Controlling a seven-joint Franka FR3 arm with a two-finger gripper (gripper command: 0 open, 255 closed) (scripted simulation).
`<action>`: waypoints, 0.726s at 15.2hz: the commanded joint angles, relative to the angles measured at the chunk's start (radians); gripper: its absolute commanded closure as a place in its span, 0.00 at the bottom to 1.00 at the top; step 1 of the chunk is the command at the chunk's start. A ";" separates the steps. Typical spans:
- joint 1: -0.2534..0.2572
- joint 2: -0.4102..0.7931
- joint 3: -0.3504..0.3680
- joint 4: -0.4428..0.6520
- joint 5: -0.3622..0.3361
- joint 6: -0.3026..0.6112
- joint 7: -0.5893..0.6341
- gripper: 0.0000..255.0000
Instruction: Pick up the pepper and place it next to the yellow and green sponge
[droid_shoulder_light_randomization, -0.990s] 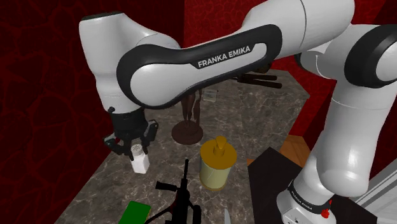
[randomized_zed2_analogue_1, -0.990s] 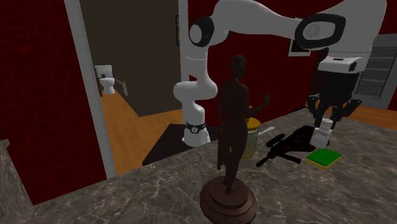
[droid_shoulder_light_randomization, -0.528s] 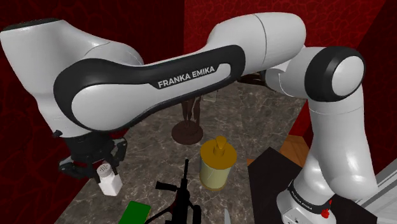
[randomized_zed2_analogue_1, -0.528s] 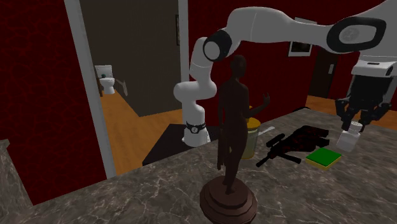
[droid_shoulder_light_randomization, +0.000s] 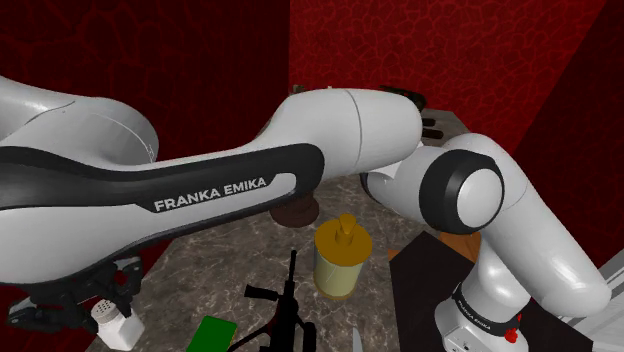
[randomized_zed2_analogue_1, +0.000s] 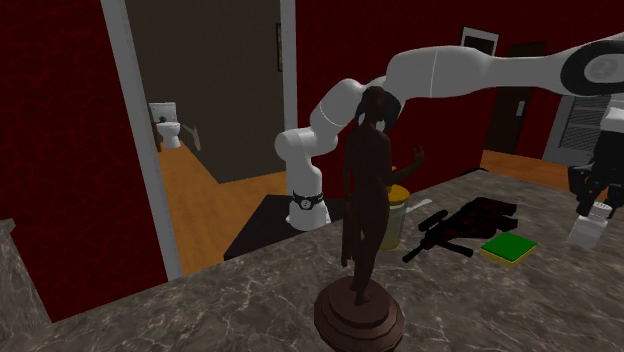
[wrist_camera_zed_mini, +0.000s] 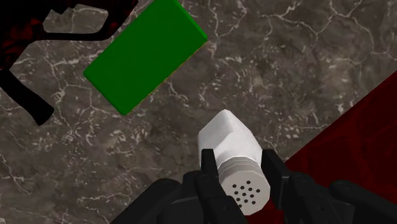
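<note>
White pepper shaker (wrist_camera_zed_mini: 232, 149) is clasped at its perforated end by my claw (wrist_camera_zed_mini: 239, 168), long axis running along the fingers (wrist_camera_zed_mini: 207, 168), over the marbled desk (wrist_camera_zed_mini: 286, 76) close to its edge. Green sponge (wrist_camera_zed_mini: 145, 56) lies ahead, near but apart. Clearance beneath the shaker I cannot judge.

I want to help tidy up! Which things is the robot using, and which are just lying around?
For the job: white pepper shaker, clasped in the jaws; green sponge.
Just lying about: dark statue; yellow jar; black gun.
</note>
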 joint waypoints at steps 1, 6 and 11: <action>-0.014 -0.009 0.003 -0.048 0.001 0.035 0.009 1.00; -0.043 -0.021 0.006 -0.147 0.001 0.112 0.022 1.00; -0.062 -0.020 0.006 -0.219 -0.002 0.179 0.033 1.00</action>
